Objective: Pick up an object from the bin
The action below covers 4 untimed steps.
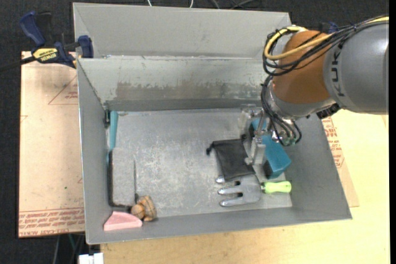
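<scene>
Fingers [253, 149], spread or shut I cannot tell, are hanging near the bin's [179, 157] right wall, between the black flat pad [230, 157] just on the left-wall side and the blue block [276, 157] just on the right-wall side.

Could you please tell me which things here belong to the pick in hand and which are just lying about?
Likely in play: gripper; black flat piece beneath it; blue block beside it.
Lying about: green-handled fork nearby; pink wedge, brown lump and teal stick at the left.
</scene>
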Motion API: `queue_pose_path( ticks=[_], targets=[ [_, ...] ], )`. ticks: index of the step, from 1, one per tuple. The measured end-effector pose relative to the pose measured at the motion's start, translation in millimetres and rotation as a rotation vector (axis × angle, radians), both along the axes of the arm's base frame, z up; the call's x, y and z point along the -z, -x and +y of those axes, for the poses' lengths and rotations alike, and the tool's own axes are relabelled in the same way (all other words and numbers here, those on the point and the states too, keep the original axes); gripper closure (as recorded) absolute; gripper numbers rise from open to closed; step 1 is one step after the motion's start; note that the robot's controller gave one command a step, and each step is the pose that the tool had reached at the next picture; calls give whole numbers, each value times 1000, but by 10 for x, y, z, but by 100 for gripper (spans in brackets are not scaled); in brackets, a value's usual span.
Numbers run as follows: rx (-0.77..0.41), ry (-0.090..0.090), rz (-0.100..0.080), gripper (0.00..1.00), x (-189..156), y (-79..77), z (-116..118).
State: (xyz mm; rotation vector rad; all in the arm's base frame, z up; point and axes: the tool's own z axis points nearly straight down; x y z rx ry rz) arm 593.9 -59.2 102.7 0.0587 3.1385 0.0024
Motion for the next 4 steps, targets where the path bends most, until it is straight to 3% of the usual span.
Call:
queue_pose_path(
  ticks=[1, 2, 3, 4],
  targets=[
    [42, -1, -2, 0, 251, -32, 94],
    [9, 0, -4, 100, 296, -124, -56],
    [9, 0, -4, 100, 296, -124, -56],
    [-11, 1, -12, 100, -495, -226, -125]
  ],
)
